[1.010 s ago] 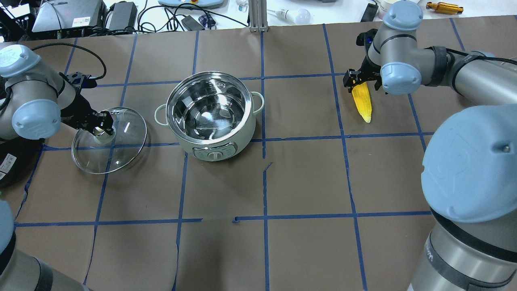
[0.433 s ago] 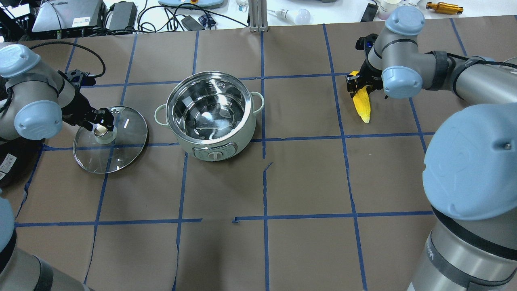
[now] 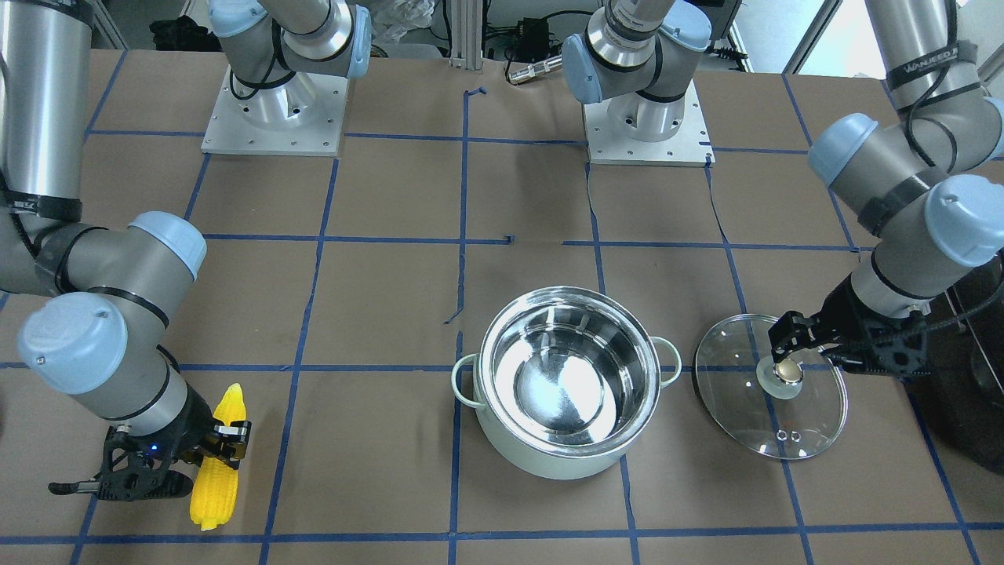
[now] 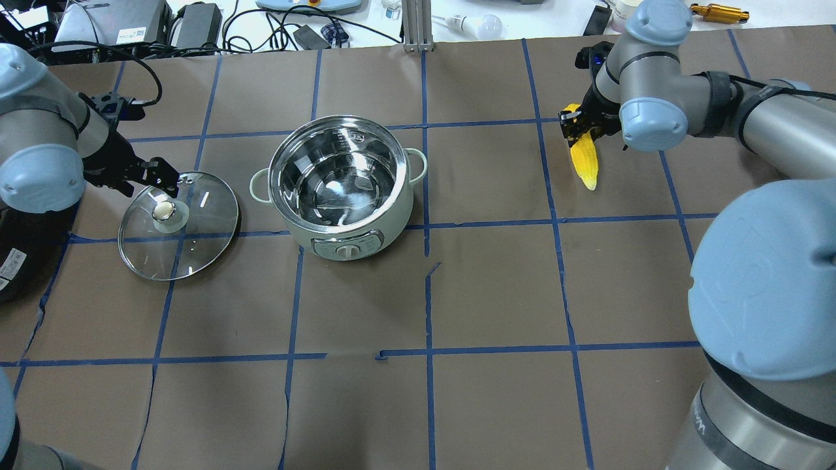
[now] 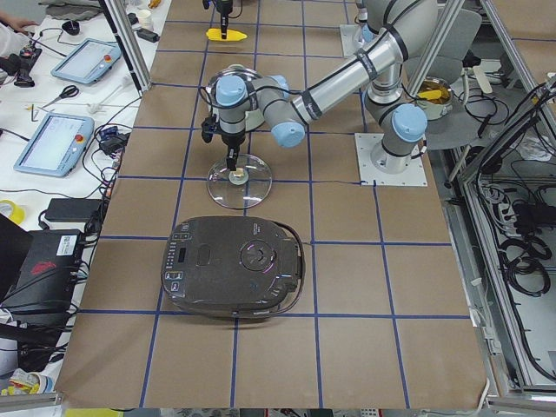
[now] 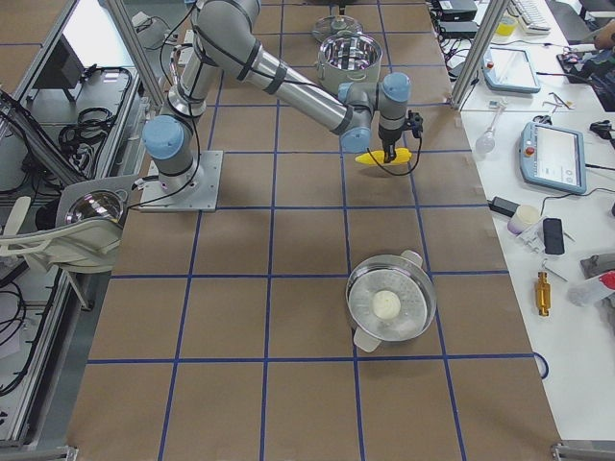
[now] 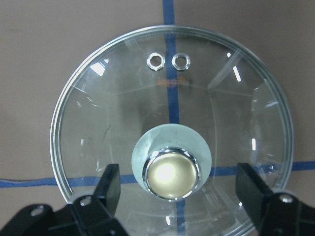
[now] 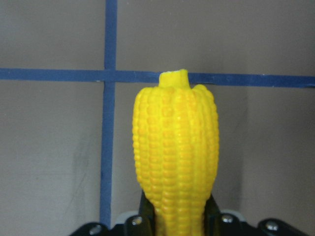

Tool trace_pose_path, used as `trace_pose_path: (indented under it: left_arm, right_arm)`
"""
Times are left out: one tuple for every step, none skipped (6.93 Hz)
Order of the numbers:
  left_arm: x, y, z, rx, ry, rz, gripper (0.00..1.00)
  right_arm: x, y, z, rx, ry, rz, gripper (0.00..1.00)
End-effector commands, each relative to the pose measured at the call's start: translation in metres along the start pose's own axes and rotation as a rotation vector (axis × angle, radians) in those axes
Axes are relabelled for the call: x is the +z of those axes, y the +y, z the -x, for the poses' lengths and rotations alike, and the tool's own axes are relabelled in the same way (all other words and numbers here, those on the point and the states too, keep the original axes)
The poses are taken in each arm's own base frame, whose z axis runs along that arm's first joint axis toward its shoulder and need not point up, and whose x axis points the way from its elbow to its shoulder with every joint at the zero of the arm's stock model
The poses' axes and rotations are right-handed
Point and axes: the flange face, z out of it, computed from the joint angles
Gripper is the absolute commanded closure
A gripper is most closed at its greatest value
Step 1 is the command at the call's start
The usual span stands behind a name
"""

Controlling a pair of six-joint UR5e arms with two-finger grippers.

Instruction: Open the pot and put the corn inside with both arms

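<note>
The pale mint pot (image 4: pixel 339 189) stands open at the table's middle, its steel inside empty; it also shows in the front view (image 3: pixel 569 384). Its glass lid (image 4: pixel 196 241) lies flat on the table to its left, with the brass knob (image 7: pixel 171 173) up. My left gripper (image 4: pixel 160 177) is open and hovers just above the knob, its fingers (image 7: pixel 110 184) wide on either side and touching nothing. My right gripper (image 4: pixel 578 127) is shut on the middle of the yellow corn (image 4: pixel 584 160), far right of the pot. The corn (image 8: pixel 174 147) points away from the wrist.
A large black domed appliance (image 5: pixel 234 265) sits on the table beyond the lid, at my far left. A steel pan with a white lump in it (image 6: pixel 389 305) stands at the far right end. Cables and devices (image 4: pixel 196 23) line the table's far edge.
My left gripper let go of the lid's knob, opened and rose back; the lid now lies flat. My right gripper closed on the corn's middle.
</note>
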Motion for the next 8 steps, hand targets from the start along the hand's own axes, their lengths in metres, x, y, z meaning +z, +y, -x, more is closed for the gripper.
trace_pose_path:
  left_arm:
    - [-0.117,-0.001,-0.051,0.003,0.007,0.018,0.11]
    - [-0.162,0.003,-0.088,-0.036,0.004,-0.003,0.11]
    - [-0.196,0.014,-0.125,-0.073,-0.003,-0.043,0.07]
    - [-0.219,0.031,-0.147,-0.073,0.011,-0.069,0.07]
    - [-0.235,0.044,-0.157,-0.062,0.020,-0.094,0.04]
    - [-0.233,0.050,-0.163,-0.089,0.026,-0.069,0.03]
    - [-0.236,0.051,-0.177,-0.109,0.031,-0.075,0.00]
    - [-0.241,0.056,-0.195,-0.073,0.022,-0.082,0.00]
  right_arm:
    - [-0.071,-0.003,0.074,-0.052,0.000,-0.051,0.95]
    - [-0.108,-0.010,0.122,-0.050,-0.015,-0.051,0.94]
    - [-0.137,-0.012,0.175,-0.064,-0.031,-0.045,0.93]
    - [-0.148,-0.007,0.217,-0.079,-0.041,-0.041,0.92]
    - [-0.147,0.011,0.269,-0.077,-0.056,-0.033,0.91]
    - [-0.135,0.032,0.318,-0.090,-0.062,-0.012,0.91]
    - [-0.127,0.041,0.348,-0.080,-0.072,-0.007,0.91]
    - [-0.118,0.042,0.373,-0.082,-0.105,-0.019,0.91]
